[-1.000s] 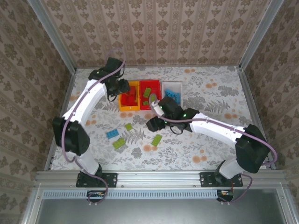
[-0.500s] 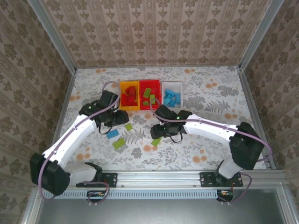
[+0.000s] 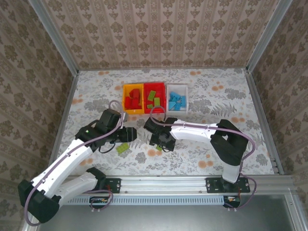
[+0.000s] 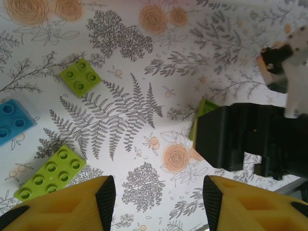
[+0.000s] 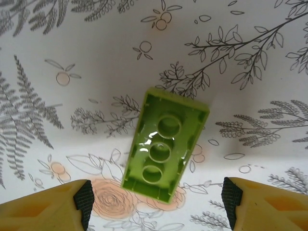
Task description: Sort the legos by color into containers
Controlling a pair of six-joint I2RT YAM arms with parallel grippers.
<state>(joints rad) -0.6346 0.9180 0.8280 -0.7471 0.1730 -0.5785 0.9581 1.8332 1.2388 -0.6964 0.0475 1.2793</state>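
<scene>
Green brick (image 5: 166, 149) lies hollow side up on the table (image 5: 96, 57), in front of the bins and not yet sorted.
- Right gripper (image 5: 157, 199) was up by the red bin (image 3: 155, 84) a second ago and has dropped straight over this brick. Jaws are wide, one finger on each side, neither touching it, nothing held.
- The brick sits a bit skewed to the jaw line. My read is it may twist as the jaws close.
- Left gripper (image 4: 159, 195) was at the yellow bin (image 3: 133, 85) and has swung back to the loose group near left. Jaws are open and it's empty.
- Below it are a 2x2 green (image 4: 80, 76), a blue brick (image 4: 12, 120) and a long green (image 4: 48, 174). The long green is nearest its finger, but I can't tell which one it's after.
- Bins: reds are in the yellow bin, greens in the red bin, blues in the white bin (image 3: 178, 85).

Read: both arms are off their bins with nothing in the jaws and are starting fresh picks. I count four loose bricks. The three greens go to the red bin and the blue to the white, so we're near the end.
</scene>
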